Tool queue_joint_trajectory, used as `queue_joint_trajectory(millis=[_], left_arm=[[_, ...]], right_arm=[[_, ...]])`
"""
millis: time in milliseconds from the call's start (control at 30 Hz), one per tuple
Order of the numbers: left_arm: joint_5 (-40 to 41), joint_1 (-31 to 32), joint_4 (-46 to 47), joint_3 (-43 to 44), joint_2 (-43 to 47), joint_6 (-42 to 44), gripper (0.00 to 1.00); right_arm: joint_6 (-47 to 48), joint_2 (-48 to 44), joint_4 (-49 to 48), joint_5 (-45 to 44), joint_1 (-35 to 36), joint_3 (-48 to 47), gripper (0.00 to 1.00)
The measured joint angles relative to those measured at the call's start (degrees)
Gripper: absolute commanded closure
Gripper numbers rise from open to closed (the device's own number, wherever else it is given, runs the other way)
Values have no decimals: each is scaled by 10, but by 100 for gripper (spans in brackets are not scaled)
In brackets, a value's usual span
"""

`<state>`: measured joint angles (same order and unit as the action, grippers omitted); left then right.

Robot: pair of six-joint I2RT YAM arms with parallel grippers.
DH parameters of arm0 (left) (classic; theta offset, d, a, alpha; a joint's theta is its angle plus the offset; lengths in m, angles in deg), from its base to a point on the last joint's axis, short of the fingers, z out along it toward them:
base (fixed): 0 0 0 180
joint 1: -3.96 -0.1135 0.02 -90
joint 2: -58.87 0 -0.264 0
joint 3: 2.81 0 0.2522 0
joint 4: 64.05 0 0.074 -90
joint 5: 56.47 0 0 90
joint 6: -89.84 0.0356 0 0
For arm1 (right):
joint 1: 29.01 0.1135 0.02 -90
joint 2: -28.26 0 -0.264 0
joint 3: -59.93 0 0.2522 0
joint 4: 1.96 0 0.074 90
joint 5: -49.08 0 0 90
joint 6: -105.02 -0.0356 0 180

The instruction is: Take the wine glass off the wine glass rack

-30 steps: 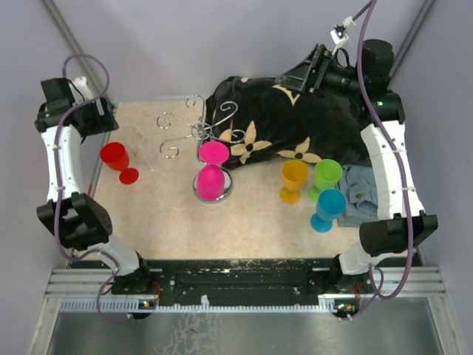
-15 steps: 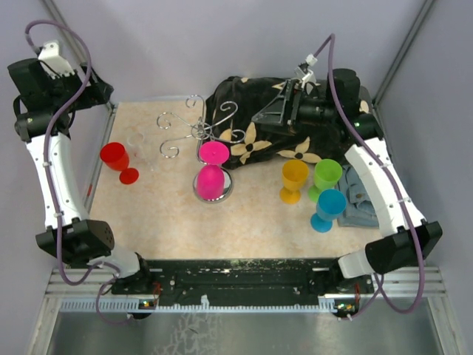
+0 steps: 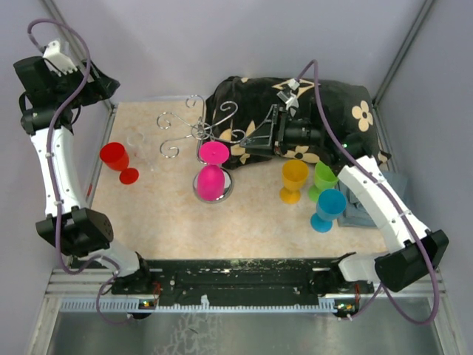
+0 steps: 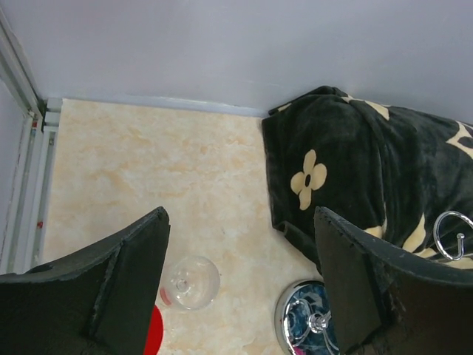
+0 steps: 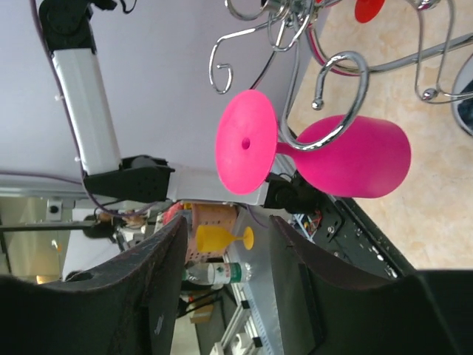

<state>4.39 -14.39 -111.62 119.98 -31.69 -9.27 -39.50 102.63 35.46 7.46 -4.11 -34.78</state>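
Observation:
The wine glass rack (image 3: 194, 127) is a silver wire stand with curled hook arms and a round chrome base (image 3: 225, 194). A magenta wine glass (image 3: 211, 181) hangs upside down from one hook, foot up. In the right wrist view its foot (image 5: 246, 143) and bowl (image 5: 356, 157) sit under a hook arm (image 5: 341, 68). My right gripper (image 3: 250, 140) is open and empty, just right of the glass foot, not touching it; it also shows in the right wrist view (image 5: 225, 248). My left gripper (image 3: 102, 85) is open and empty, raised at the back left; it also shows in the left wrist view (image 4: 240, 259).
A clear glass (image 4: 191, 282) and a red glass (image 3: 115, 157) stand left of the rack. Yellow (image 3: 294, 177), green (image 3: 326, 176) and blue (image 3: 329, 206) glasses stand at the right. A black flowered blanket (image 3: 325, 111) lies behind; a denim cloth (image 3: 368, 213) lies at the right edge.
My right arm has swung left and down from the back right corner to the rack's hanging glass. My left arm has risen to the back left corner.

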Motion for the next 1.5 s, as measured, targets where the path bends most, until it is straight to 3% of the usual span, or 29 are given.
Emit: queue_joint_trajectory(millis=[233, 967, 1100, 1200, 1500], left_arm=[[-10, 3, 0, 0, -16, -6, 18], [-20, 3, -2, 4, -16, 1, 18], [-21, 3, -7, 11, -16, 4, 18], [-22, 3, -10, 11, -16, 6, 18], [-24, 3, -14, 11, -16, 12, 19]], right_arm=[[-28, 12, -35, -7, 26, 7, 61], [-36, 73, -63, -5, 66, 19, 65], [-37, 80, -73, -4, 72, 19, 75], [-37, 81, -81, -3, 73, 19, 100], [-53, 80, -110, 4, 73, 23, 100]])
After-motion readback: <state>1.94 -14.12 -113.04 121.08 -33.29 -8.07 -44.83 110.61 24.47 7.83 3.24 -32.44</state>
